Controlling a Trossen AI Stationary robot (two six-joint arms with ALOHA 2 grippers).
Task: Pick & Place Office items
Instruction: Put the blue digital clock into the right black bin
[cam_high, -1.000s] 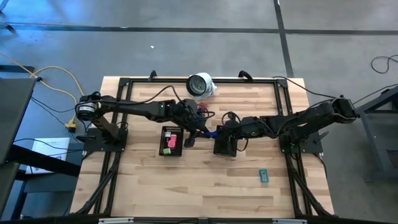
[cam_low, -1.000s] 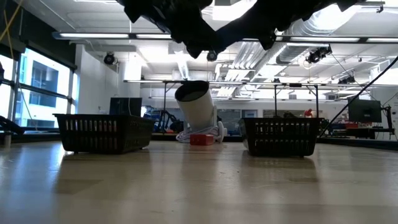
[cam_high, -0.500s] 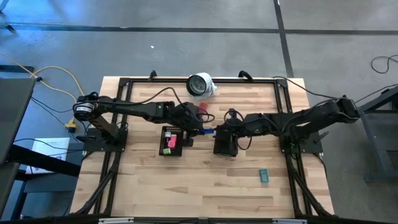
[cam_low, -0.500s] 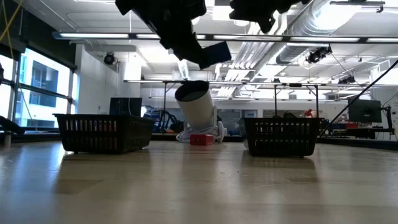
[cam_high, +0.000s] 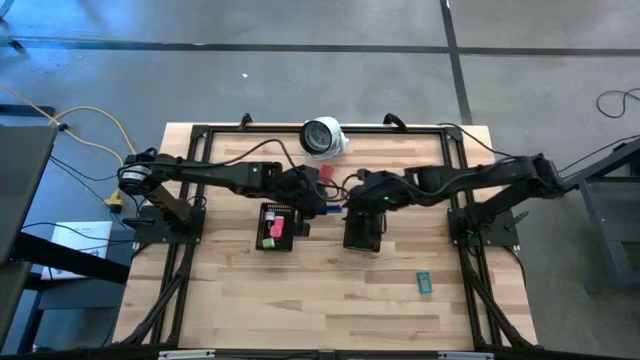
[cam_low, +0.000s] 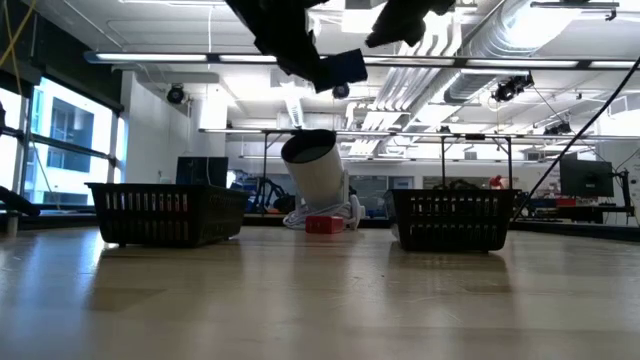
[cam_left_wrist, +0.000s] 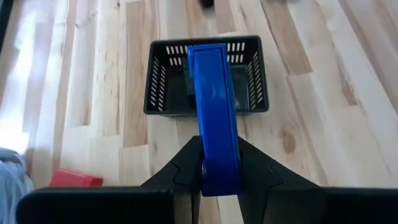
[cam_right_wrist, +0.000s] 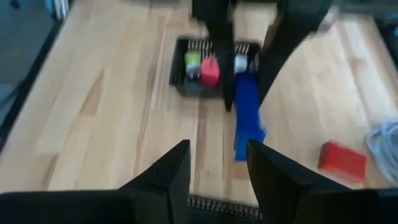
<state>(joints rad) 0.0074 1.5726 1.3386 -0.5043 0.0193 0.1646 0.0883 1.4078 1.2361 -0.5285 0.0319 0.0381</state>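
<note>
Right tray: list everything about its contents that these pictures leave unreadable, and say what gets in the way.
- Right tray, high view: the right arm crosses its top edge, and the dark interior hides any contents.
- Left wrist view: the blue piece held in the left gripper covers the middle of the tray.
- Low view: the mesh wall hides the inside.
- Right wrist view: the left tray shows, its contents blurred, and only the rim of the right one.

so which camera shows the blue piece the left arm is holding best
The left wrist view: the blue piece fills the picture's middle, clamped between the left gripper fingers, above a black mesh tray. The right wrist view shows it blurred, the high view only a blue sliver between the arms, the low view a dark silhouette.
</note>
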